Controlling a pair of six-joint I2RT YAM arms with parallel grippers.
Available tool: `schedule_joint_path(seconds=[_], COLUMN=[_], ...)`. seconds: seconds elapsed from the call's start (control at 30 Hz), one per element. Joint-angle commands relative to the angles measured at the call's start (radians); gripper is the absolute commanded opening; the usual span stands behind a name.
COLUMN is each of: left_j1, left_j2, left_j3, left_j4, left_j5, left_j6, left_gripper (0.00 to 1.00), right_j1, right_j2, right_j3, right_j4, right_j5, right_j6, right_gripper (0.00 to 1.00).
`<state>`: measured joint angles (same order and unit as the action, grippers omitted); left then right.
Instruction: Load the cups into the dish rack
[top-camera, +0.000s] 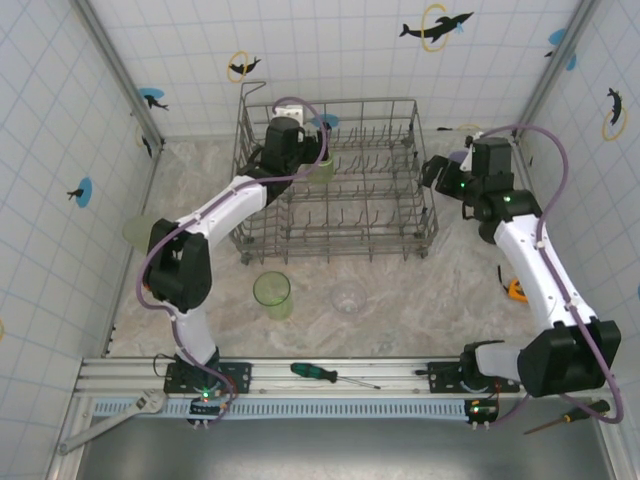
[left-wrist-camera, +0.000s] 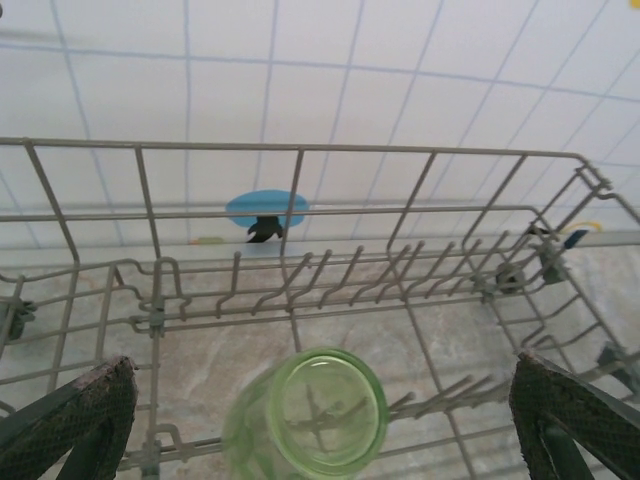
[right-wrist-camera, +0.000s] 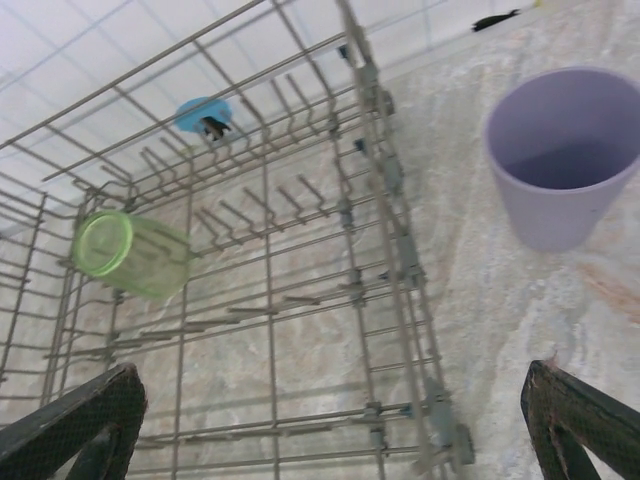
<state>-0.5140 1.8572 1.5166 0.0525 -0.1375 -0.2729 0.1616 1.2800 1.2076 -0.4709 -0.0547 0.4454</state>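
Upside down on dish rack (top-camera: 360, 195) tines: translucent green cup (right-wrist-camera: 130, 255); left jaws, right jaws spread wide, empty.

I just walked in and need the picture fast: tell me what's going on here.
Two robot arms are loading cups into the dish rack. One green cup stands upside down inside the rack, between the open fingers of the left gripper, which does not grip it. The right gripper is open and empty beside the rack's right end, near the lilac cup standing upright on the table. A second green cup and a clear cup stand in front of the rack.
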Motion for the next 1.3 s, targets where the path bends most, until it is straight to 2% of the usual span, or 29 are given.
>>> schedule_joint_path(seconds=[0.0,0.23,0.5,0.8,1.17,1.27], left_j1=[0.005,0.005,0.004,0.004,0.005,0.005], left_j2=[-0.067,-0.139,-0.188,-0.205,-0.212,-0.226], left_j3=[-0.033,-0.104,-0.164,-0.21,-0.197,-0.208], left_j4=[-0.029,-0.037,-0.037,-0.031,-0.02,-0.022], left_j5=[0.065,0.138,0.194,0.187,0.227,0.231], left_j6=[-0.045,-0.096,-0.136,-0.142,-0.181,-0.181], left_gripper=[0.98,0.98,0.98,0.98,0.98,0.98], right_j1=[-0.03,-0.088,-0.181,-0.215,-0.27,-0.278], right_j2=[0.044,0.18,0.321,0.446,0.572,0.602], right_j3=[0.073,0.202,0.262,0.363,0.446,0.475], right_j4=[-0.053,-0.138,-0.128,-0.128,-0.13,-0.139], right_j5=[-0.005,0.089,0.049,0.045,0.027,0.008], right_j6=[-0.054,-0.141,-0.139,-0.118,-0.09,-0.087], right_gripper=[1.0,1.0,1.0,1.0,0.86,0.72])
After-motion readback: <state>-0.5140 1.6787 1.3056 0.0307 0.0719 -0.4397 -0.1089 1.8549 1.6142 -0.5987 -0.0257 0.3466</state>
